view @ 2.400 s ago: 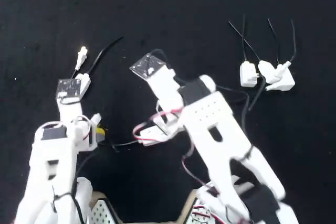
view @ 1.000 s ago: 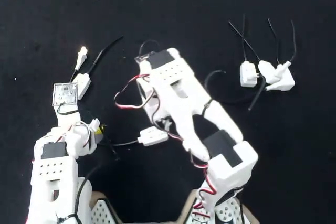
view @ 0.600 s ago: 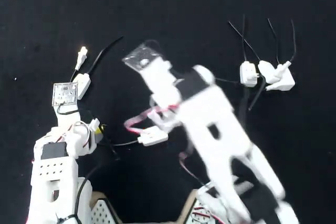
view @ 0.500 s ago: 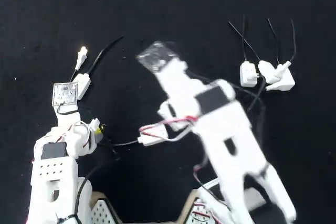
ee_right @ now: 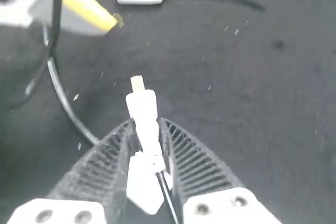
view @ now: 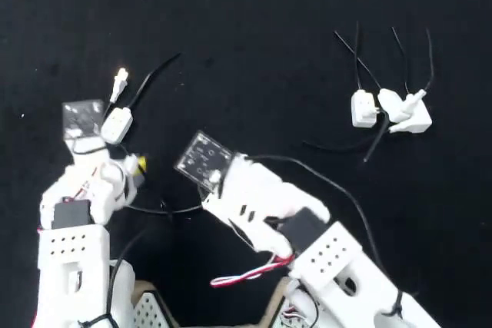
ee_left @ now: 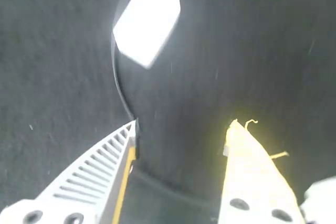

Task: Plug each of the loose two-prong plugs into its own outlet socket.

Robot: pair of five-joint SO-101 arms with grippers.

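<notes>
Two grippers are seen over a black table (view: 254, 28). The right gripper (ee_right: 146, 124) is closed narrowly around a white two-prong plug (ee_right: 142, 109). The plug is held between the ribbed fingers with its prongs pointing forward past the fingertips, and a thin black cable (ee_right: 164, 190) is seen at its rear. The left gripper (ee_left: 182, 127) is spread wide with nothing held between its jaws. A white socket block (ee_left: 147, 22) is seen ahead of it on the cloth, apart from both fingertips. In the high view this socket block is placed toward nine o'clock on the table, and a small loose plug (view: 121, 80) is found at its twelve o'clock, near it. Toward two o'clock, well apart from both, a second white block (view: 363, 107) and a third white piece (view: 406, 111) are laid just beside each other, each with black leads.
</notes>
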